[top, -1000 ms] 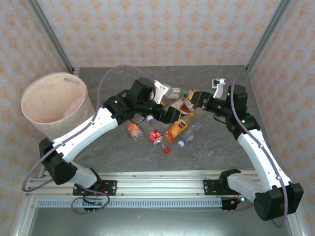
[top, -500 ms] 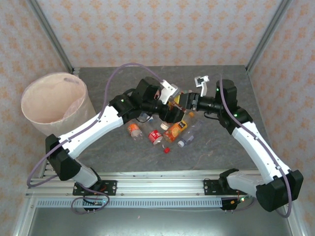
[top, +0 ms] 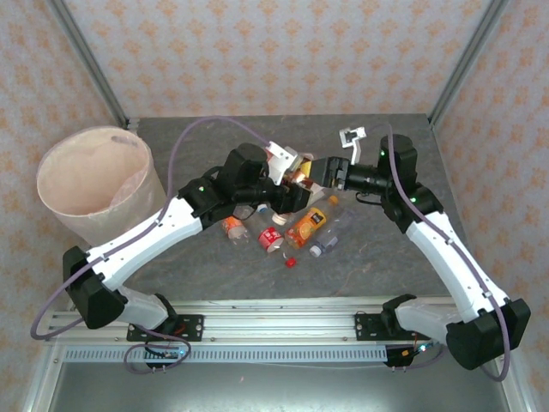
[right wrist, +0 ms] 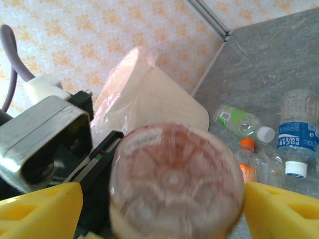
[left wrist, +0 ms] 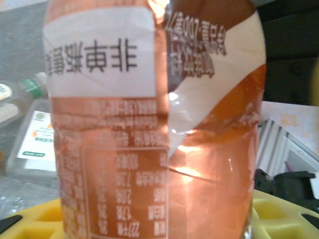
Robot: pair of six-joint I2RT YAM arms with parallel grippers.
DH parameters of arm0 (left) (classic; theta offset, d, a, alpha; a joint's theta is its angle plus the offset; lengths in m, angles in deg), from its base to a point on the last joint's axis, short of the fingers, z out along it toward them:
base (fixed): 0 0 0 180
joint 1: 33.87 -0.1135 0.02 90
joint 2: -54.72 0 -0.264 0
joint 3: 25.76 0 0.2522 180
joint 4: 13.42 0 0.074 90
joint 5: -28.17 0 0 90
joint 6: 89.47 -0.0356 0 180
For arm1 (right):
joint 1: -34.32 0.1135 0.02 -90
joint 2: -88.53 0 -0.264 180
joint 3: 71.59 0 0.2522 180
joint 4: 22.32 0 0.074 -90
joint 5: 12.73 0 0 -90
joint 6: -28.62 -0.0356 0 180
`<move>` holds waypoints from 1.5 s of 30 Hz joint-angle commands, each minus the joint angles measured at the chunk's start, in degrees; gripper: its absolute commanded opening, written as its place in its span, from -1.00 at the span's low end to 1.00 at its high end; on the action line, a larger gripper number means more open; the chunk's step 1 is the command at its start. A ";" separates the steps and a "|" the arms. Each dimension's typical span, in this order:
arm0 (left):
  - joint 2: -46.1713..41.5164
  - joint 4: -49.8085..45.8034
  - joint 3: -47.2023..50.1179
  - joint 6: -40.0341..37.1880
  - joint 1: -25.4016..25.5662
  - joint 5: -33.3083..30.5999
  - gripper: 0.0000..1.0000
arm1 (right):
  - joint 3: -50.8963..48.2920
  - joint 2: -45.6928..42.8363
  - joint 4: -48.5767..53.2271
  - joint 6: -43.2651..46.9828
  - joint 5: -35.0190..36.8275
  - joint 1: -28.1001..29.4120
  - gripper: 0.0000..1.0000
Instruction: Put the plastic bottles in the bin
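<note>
An orange-brown labelled plastic bottle [top: 302,173] hangs above the middle of the table between both grippers. My left gripper [top: 290,166] is shut on its body; in the left wrist view the label [left wrist: 149,124] sits close up, with yellow pads [left wrist: 284,214] at the bottom corners. My right gripper [top: 321,171] stands open around the bottle's base [right wrist: 174,184], with a gap beside its left pad [right wrist: 40,209]. More bottles [top: 307,225] lie on the table below. The pale pink bin [top: 137,202] stands at the far left.
Loose bottles lie in a cluster: a red-labelled one [top: 270,236], an orange-capped one [top: 233,227], a clear one [top: 330,232] and a loose red cap [top: 291,261]. The right wrist view shows a green-labelled bottle [right wrist: 234,119], a blue-labelled one [right wrist: 298,134] and the bin [right wrist: 154,94].
The right gripper carried the bottle leftward to meet the left gripper. The left gripper has closed on the bottle and drawn back slightly to the left.
</note>
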 commanded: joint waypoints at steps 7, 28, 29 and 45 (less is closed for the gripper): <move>-4.61 0.25 3.01 2.57 0.02 -20.07 -0.05 | -1.82 -4.82 -2.03 1.26 14.96 0.17 0.98; -12.47 -20.36 -11.58 3.09 -0.77 -48.37 -0.09 | -12.45 -10.76 -6.26 1.60 44.20 0.10 0.98; -12.91 -21.34 -12.65 2.63 -0.85 -50.54 -0.09 | -12.38 -10.47 -5.81 1.23 44.96 0.11 0.99; -20.82 -17.91 -16.81 -6.92 -14.37 -66.27 -0.12 | -12.49 -9.32 -7.60 -0.48 49.00 0.18 0.99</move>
